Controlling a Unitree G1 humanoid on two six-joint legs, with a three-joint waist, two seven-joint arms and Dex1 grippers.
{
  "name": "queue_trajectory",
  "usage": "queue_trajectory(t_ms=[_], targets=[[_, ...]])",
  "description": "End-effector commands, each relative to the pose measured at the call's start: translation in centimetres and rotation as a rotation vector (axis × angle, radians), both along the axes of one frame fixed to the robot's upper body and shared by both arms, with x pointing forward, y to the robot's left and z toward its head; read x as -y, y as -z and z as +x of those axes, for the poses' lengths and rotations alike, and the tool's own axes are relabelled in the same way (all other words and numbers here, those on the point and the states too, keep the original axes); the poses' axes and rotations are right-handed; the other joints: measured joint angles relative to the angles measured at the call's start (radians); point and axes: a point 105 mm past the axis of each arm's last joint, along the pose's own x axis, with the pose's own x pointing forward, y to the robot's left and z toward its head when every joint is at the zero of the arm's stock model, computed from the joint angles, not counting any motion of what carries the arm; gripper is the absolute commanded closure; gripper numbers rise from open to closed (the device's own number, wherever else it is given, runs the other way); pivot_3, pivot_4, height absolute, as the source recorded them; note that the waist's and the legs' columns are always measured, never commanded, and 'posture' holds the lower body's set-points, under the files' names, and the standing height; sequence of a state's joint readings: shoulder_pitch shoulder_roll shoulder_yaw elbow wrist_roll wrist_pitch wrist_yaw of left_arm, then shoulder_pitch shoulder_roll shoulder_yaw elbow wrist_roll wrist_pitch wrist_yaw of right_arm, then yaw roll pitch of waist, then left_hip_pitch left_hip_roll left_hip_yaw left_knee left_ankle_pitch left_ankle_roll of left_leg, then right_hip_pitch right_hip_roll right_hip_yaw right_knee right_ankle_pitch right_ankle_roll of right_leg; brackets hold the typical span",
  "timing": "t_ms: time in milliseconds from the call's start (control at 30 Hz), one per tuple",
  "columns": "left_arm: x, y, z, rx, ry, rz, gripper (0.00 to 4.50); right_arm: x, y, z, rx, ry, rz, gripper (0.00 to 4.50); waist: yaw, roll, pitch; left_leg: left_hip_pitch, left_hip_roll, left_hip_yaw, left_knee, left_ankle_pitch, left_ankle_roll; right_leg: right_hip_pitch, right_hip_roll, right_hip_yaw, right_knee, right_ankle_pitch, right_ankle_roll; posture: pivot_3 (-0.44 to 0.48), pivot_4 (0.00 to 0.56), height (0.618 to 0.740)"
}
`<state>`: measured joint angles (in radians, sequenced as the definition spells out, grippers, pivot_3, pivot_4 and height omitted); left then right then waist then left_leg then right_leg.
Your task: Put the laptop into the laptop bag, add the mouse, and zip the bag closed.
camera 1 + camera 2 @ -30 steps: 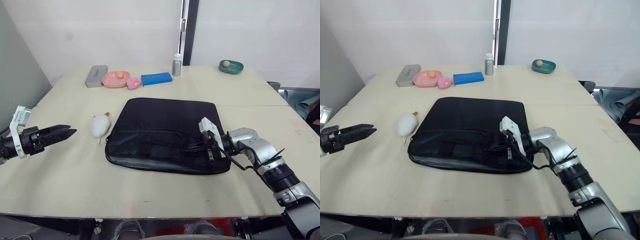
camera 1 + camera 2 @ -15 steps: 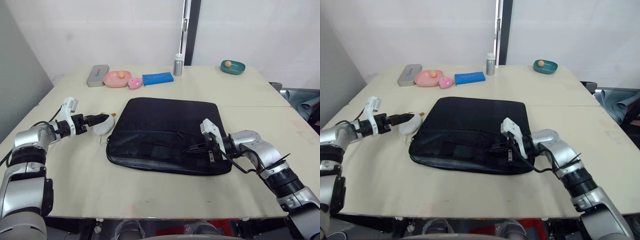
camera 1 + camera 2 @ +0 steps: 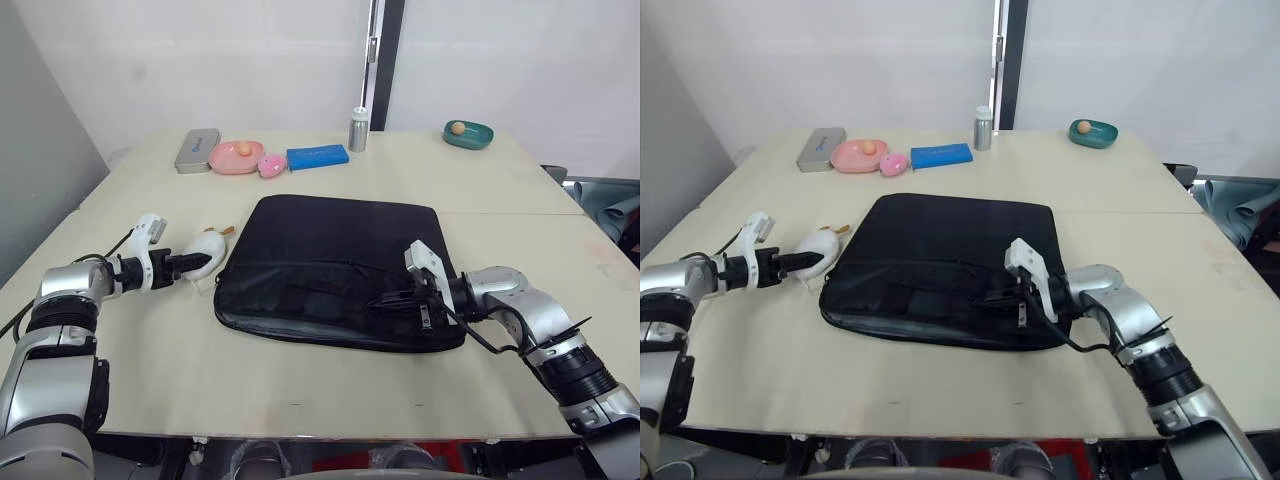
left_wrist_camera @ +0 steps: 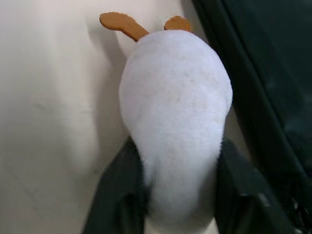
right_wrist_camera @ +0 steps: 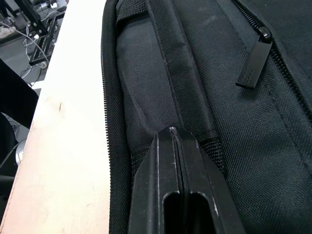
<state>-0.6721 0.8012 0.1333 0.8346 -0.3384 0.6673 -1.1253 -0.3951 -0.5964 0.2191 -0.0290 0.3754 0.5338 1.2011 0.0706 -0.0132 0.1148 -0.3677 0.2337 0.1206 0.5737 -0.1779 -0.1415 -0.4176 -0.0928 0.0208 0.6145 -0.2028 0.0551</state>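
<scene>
Moved: over the last second the left gripper point(image 3: 196, 263) came in from the frame's left edge to the white object; the right arm barely shifted.
Left gripper: left of centre, its two black fingers point(image 4: 119, 195) clamped on either side of the white rounded object, called here the mouse point(image 3: 206, 248), which in the left wrist view has two orange tabs at its far end.
Mouse: on the table point(image 3: 300, 380), just beside the bag's left edge.
Laptop bag point(image 3: 335, 262): black, flat at frame centre; its near edge gapes slightly.
Laptop: I cannot tell where it is.
Right gripper point(image 3: 385, 299): lower right of centre, fingers pressed together, tips lying on the bag's strap near the zipper pull point(image 5: 253, 66).
Upper left row: grey tin case point(image 3: 194, 150), pink dish point(image 3: 235, 157) holding an orange ball, pink toy point(image 3: 270, 166), blue box point(image 3: 316, 157), all well apart from the bag.
Upper centre: small metal can point(image 3: 357, 129).
Upper right: teal dish point(image 3: 468, 133).
Open room: bare tabletop along the near edge and to the right of the bag.
</scene>
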Motion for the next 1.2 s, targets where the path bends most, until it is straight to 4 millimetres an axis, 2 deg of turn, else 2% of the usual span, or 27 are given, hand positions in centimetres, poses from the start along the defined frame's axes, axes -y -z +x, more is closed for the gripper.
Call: queue_trajectory(t_ms=[33, 200, 400, 567, 733, 967, 1200], targets=[[-0.3, -1.3, -1.2, 0.036, 0.086, 0.071, 4.27, 0.8, 1.3, -0.1, -0.051, 0.038, -0.031, 4.5, -0.001, 0.0, 0.0, 0.0, 0.0, 0.0, 0.0, 0.0, 0.0, 0.0, 0.0, 0.0, 0.0, 0.0, 0.0, 0.0, 0.15, 0.74], [-0.3, -3.3, -3.5, 0.071, 0.152, 0.034, 4.27, 1.1, 1.8, 0.1, -0.053, 0.05, -0.052, 4.5, -0.002, 0.001, 0.001, 0.0, 0.0, 0.0, -0.002, 0.0, 0.0, -0.001, 0.0, 0.0, -0.002, 0.0, 0.0, 0.0, 0.15, 0.74], [-1.6, -2.8, -6.6, 0.016, 0.222, 0.113, 4.27, 1.2, 1.8, 0.3, -0.048, 0.042, -0.065, 4.5, -0.006, 0.001, 0.001, 0.0, 0.0, 0.0, -0.002, -0.001, 0.0, -0.001, 0.0, 0.0, -0.001, 0.0, 0.0, 0.0, 0.15, 0.74], [-2.6, -3.3, -7.6, 0.001, 0.192, 0.047, 4.27, 1.1, 2.2, 0.4, -0.05, 0.027, -0.086, 4.5, -0.009, 0.001, 0.001, 0.0, 0.001, 0.001, -0.003, -0.001, 0.0, -0.001, 0.0, 0.0, -0.002, 0.0, 0.0, 0.0, 0.15, 0.74], [-2.4, -3.7, -10.3, -0.05, 0.286, -0.011, 4.27, 0.9, 2.3, 0.4, -0.054, 0.011, -0.087, 4.5, -0.023, 0.001, 0.001, 0.0, 0.0, 0.002, -0.005, -0.001, 0.0, -0.002, 0.0, 0.0, -0.004, 0.0, 0.0, 0.0, 0.15, 0.74], [-2.0, -3.8, -10.2, -0.043, 0.298, -0.007, 4.27, 1.0, 2.3, 0.4, -0.057, 0.011, -0.087, 4.5, -0.021, 0.001, 0.001, 0.001, 0.001, 0.002, -0.008, 0.0, 0.0, -0.002, 0.001, 0.0, -0.004, 0.0, 0.0, 0.0, 0.15, 0.74], [0.6, -2.2, -11.2, -0.067, 0.353, -0.024, 4.27, 0.7, 2.2, 0.2, -0.063, 0.011, -0.076, 4.5, -0.023, 0.001, 0.001, 0.001, 0.001, 0.002, -0.008, -0.001, 0.0, -0.002, 0.001, 0.0, -0.005, 0.0, 0.0, 0.0, 0.15, 0.74]])
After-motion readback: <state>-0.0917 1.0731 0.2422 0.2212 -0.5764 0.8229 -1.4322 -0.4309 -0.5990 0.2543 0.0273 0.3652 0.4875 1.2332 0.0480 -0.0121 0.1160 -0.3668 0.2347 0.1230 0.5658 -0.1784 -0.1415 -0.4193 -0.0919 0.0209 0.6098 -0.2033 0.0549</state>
